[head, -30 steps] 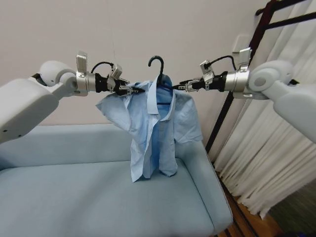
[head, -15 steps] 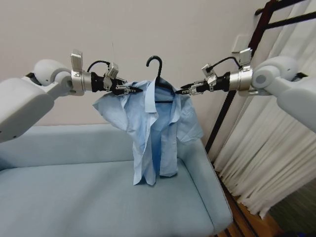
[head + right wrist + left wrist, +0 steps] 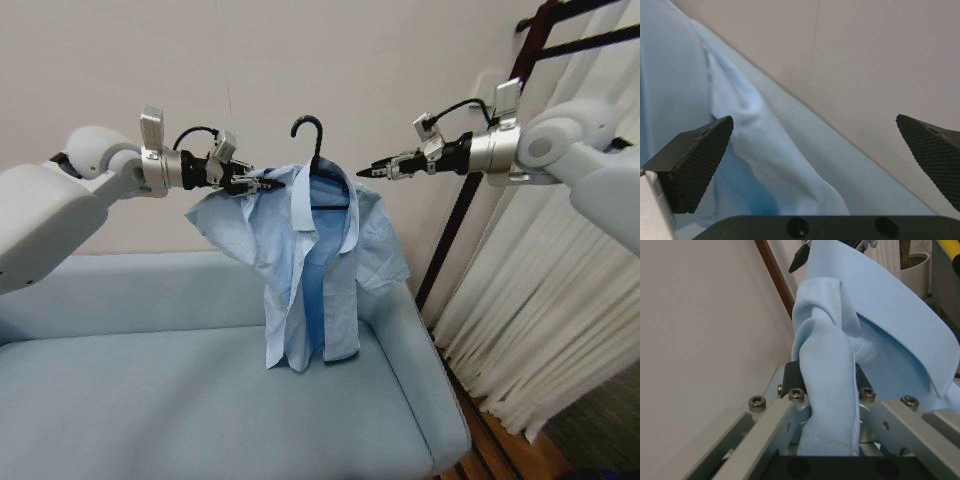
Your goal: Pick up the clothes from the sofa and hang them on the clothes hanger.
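Aloft, left gripper [image 3: 262, 184] jaws pinch the blue shirt [image 3: 310, 270]; right gripper [image 3: 365, 172] jaws spread near the hanger [image 3: 310, 135].

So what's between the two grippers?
Head view: the blue shirt on the black hanger, left gripper shut on its shoulder, right gripper open beside it.

The light blue cloth shirt [image 3: 315, 250] looks smooth and matt, its hem finely stitched. The left pincer [image 3: 827, 385] is brushed grey metal with 4 dull screws [image 3: 796, 394]. The right pincer [image 3: 814, 120] has rough, knurled black pads [image 3: 695, 160]. The pale blue fabric sofa [image 3: 150, 400] is matt.
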### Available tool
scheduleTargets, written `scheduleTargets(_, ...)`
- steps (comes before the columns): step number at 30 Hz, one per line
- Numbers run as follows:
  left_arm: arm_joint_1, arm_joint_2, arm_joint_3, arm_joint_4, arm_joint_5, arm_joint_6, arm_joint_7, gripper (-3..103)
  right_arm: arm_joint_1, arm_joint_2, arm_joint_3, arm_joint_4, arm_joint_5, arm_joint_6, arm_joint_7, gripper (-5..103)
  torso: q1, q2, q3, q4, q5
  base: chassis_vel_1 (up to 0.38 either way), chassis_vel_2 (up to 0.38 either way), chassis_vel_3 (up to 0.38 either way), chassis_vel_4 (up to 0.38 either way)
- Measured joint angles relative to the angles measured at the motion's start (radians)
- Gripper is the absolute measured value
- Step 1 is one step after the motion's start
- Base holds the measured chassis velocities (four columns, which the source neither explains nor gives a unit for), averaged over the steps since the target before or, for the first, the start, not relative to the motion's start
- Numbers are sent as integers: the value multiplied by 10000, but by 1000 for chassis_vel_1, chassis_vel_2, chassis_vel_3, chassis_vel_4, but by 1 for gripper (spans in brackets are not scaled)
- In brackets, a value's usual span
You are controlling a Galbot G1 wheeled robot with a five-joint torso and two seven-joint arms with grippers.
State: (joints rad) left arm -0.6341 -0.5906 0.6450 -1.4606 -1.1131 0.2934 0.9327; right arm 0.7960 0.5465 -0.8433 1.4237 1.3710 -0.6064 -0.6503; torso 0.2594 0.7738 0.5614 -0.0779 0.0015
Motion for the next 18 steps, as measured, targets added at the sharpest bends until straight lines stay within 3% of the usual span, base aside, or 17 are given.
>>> scheduleTargets(5,13,98,-18,-41,-13,-3,56,10,-106,6,-48,-81,123,-9,-37,103,0,0,0,0,0,0,0,0,0)
scheduleTargets(11,24,63,-36,-43,-19,-11,83,10,-104,-6,-66,325,648,-178,164,98,0,0,0,0,-1,0,0,0,0)
scheduleTargets(16,29,36,-118,-90,-20,1,202,10,-88,19,-203,412,862,-237,195,90,0,0,0,-1,0,0,0,0,0)
scheduleTargets(18,52,36,-159,-99,-19,-4,258,10,-84,22,-239,476,951,-255,191,80,0,0,0,-1,0,0,0,0,0)
